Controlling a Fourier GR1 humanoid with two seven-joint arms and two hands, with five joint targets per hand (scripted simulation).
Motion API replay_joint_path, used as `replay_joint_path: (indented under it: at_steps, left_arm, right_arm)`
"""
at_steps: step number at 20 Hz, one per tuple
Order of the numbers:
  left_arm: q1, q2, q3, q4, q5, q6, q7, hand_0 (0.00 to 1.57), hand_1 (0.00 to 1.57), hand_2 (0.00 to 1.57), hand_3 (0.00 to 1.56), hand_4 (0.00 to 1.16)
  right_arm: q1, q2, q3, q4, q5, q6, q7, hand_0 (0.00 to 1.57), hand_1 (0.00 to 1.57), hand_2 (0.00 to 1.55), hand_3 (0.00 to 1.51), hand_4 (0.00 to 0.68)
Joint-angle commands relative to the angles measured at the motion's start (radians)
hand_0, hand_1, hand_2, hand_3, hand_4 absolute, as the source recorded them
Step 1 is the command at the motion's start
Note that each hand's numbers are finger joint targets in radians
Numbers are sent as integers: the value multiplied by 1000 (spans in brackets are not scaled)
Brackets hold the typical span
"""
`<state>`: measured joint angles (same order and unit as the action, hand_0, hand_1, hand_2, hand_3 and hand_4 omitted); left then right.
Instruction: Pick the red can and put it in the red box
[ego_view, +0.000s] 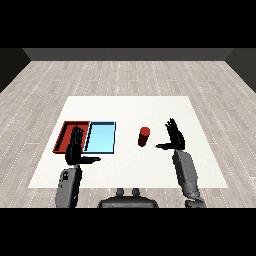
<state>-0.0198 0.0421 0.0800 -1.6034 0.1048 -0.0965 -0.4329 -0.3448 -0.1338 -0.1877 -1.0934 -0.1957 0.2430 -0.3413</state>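
The red can stands upright on the white table, right of the two trays. My right hand is raised a short way to the can's right, fingers straight and thumb pointing toward the can, not touching it. The red tray lies at the left of the table. My left hand hovers over the red tray's near right part, open with fingers straight and thumb out to the right, hiding part of the tray.
A light blue tray lies directly right of the red tray, between it and the can. The white table stretches behind all the objects, and wooden floor surrounds it.
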Motion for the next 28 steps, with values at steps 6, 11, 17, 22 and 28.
replay_joint_path:
  at_steps: [6,11,17,22,28]
  left_arm:
    - [-26,23,28,17,19,-6,3,0,0,0,0,0]
    - [11,14,7,1,13,-14,-12,0,0,0,0,0]
    - [-27,8,6,-6,23,0,14,0,0,0,0,0]
    - [97,-9,-39,-138,9,0,36,0,0,0,0,0]
    - [47,-19,-40,-101,15,7,39,0,0,0,0,0]
  right_arm:
    - [-68,53,22,165,12,-38,-80,0,0,0,0,0]
    - [-84,46,17,196,-17,-22,-62,0,0,0,0,0]
    - [-80,118,52,226,-10,-54,-102,0,0,0,0,0]
    - [-65,129,68,210,-28,-56,-87,0,0,0,0,0]
    - [-138,108,55,325,-33,-27,-128,0,0,0,0,0]
